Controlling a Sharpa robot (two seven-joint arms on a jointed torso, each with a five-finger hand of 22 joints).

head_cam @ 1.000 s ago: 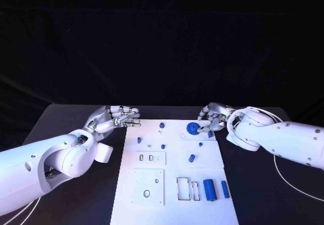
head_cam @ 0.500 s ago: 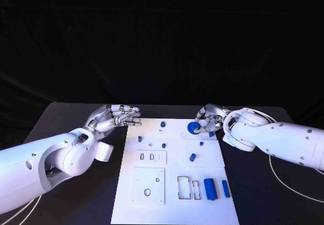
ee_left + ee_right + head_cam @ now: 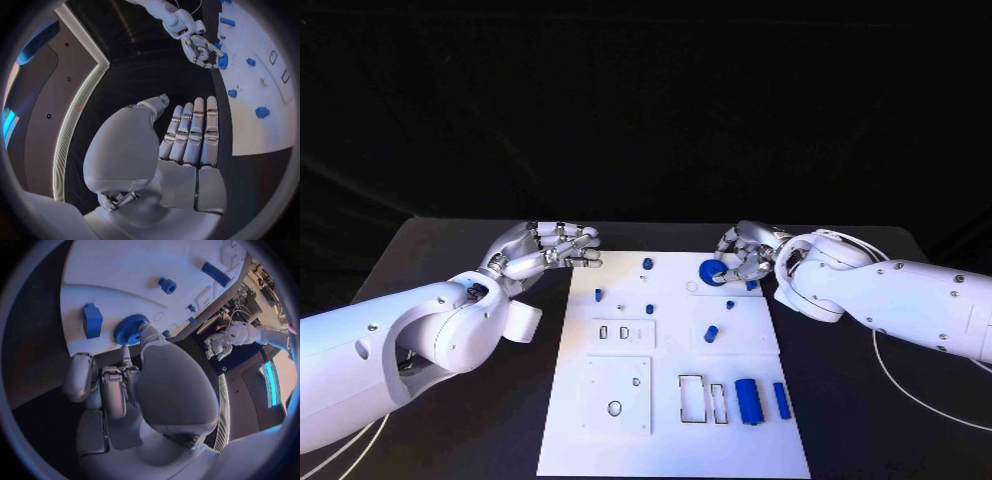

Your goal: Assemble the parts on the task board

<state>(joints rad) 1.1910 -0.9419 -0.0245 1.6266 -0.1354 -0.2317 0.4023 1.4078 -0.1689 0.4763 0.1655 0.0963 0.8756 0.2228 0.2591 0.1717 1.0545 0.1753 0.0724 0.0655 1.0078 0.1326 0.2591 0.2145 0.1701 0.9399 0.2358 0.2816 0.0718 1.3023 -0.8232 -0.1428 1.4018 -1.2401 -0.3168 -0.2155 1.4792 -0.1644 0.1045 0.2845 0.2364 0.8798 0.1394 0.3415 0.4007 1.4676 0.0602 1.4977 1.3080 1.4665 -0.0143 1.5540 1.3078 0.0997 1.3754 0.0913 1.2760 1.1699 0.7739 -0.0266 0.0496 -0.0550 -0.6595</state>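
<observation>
The right hand [image 3: 750, 256] is pinching the blue gear [image 3: 713, 272] over the task board [image 3: 625, 420], likely to seat it; the left hand [image 3: 545, 250], fingers together, is idling empty.

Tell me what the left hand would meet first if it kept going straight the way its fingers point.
Judging from the left wrist view, the left hand points along the black table, beside the task board, toward the right hand; nothing nearer, though depth is unclear.

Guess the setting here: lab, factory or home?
Probably a robot test lab: a black table with dark backdrop, a white task board with cut-outs and small blue parts, and the right hand holding a blue gear. The left hand holds nothing.
</observation>
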